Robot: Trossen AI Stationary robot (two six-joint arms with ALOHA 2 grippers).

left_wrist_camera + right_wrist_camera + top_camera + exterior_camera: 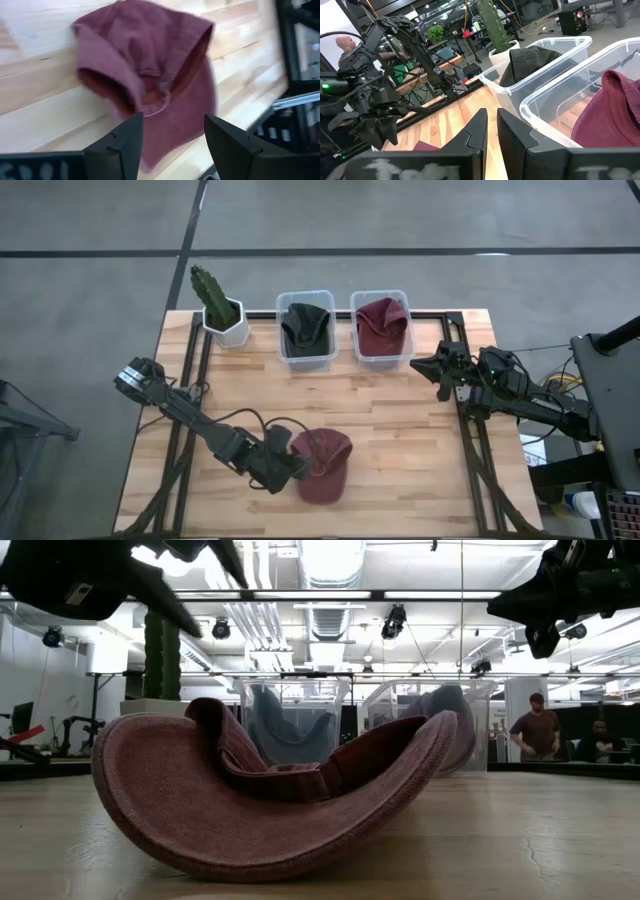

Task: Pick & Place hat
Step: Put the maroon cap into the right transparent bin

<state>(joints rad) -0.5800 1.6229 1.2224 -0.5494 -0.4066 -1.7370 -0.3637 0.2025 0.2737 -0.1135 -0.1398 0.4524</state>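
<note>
Was a pale butcher-block table (400, 440) on a dark frame, grey concrete floor around it and a lit workshop beyond, where a person (537, 730) stood far off. Lay near the front edge, a little left of centre: the loose maroon hat (324, 464), crumpled, brim curling up, inside showing. Hovered just left of it, touching or nearly so, the left gripper (283, 463), fingers (125, 142) half open with the hat's edge between them in the wrist view. Judged the step as the approach to a grasp; best done by lowering onto a thick fold near the rear opening, closing fully and lifting straight, since soft cloth would likely slip or drag. Waited at the right edge, raised, the right gripper (443, 374), fingers nearly together, holding nothing. Stood at the far side two clear bins: the left bin (306, 355) with a dark hat (303, 326), the right bin (381, 352) with another maroon hat (381, 320); a potted cactus (218, 305) further left. Nothing between hat and bins; only the bin walls to clear.
</note>
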